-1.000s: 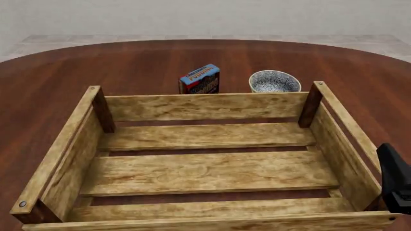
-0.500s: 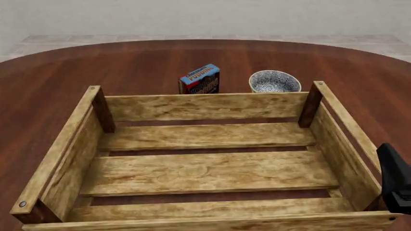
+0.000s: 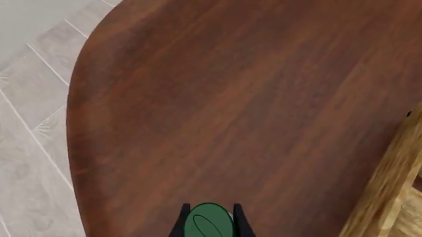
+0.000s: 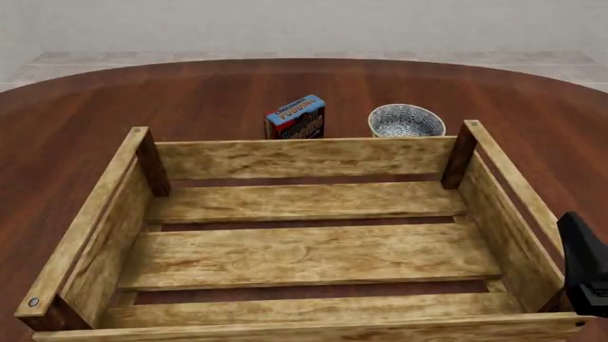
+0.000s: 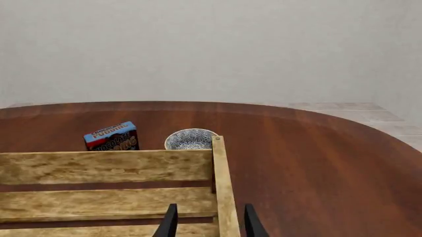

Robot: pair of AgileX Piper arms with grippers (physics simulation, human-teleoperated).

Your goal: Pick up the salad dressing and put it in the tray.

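Note:
In the left wrist view the dark green cap of the salad dressing [image 3: 208, 224] sits between my left gripper's [image 3: 209, 228] two fingers, which touch its sides, above bare table; the white body is hidden below the cap. The tray's corner [image 3: 390, 192] shows close by. My left gripper and the bottle are out of the front view. The tray [image 4: 302, 157], a large tan slatted crate, fills the front view and is empty. My right gripper [image 5: 209, 224] is open and empty, its fingers either side of the tray's right wall [image 5: 223, 197]; only part of the right arm [image 4: 583, 267] shows in the front view.
A blue-and-red pudding box [image 4: 296, 117] and a small patterned white bowl [image 4: 406, 120] stand just behind the tray's far wall; both also show in the right wrist view, the box [image 5: 112, 137] and the bowl [image 5: 189, 139]. The round table's edge [image 3: 74, 148] and the tiled floor lie beyond the left gripper.

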